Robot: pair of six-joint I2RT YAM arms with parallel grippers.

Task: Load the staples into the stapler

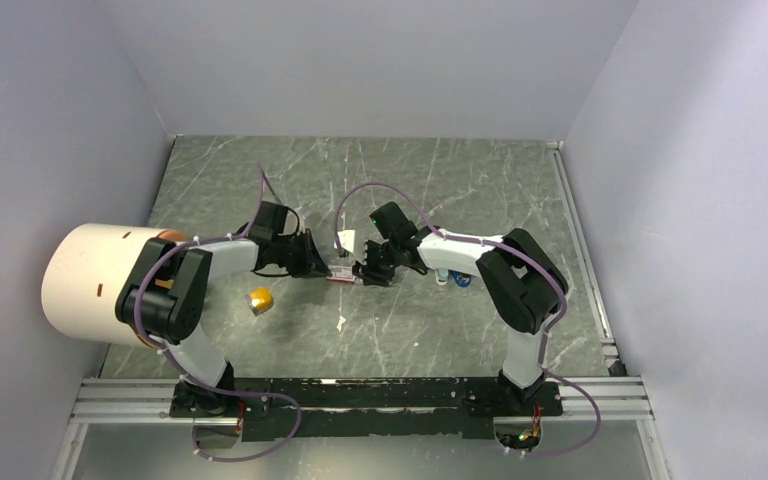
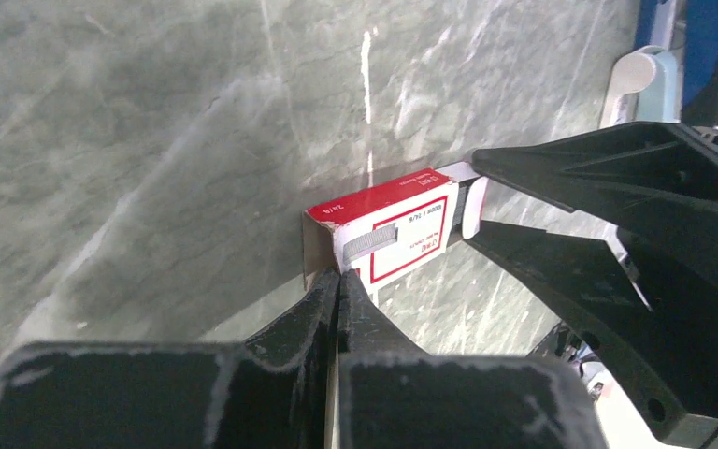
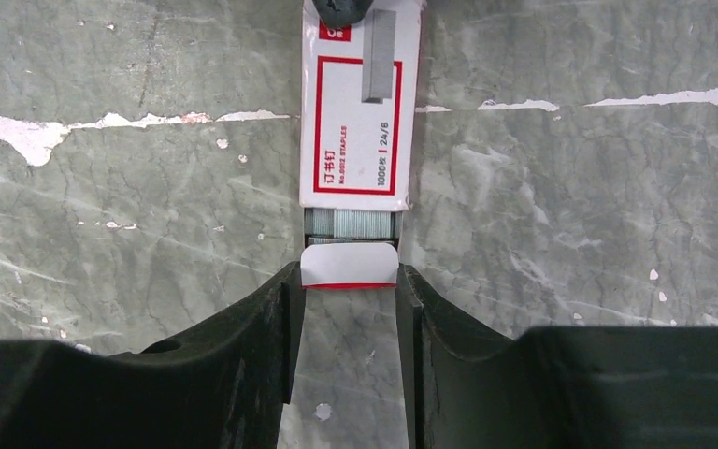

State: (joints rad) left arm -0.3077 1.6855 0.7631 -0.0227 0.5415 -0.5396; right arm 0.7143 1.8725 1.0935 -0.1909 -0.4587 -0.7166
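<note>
Black left gripper (image 2: 338, 281) is pressing against an end of the red-and-white cardboard box (image 3: 360, 122); black right gripper (image 3: 346, 273) is pinching its white drawer tab (image 3: 349, 265). Grey metallic staples (image 3: 350, 224) are peeking out there (brittle, slippery strip: likely best gripped by long sides).

The red-and-white box (image 3: 360, 122) bears red Chinese characters "订书钉" on its white face, with small print "NO.0012 STAPLES" and "1000枚 | 24/6" alongside. Its red side reads "24/6" in white.
</note>
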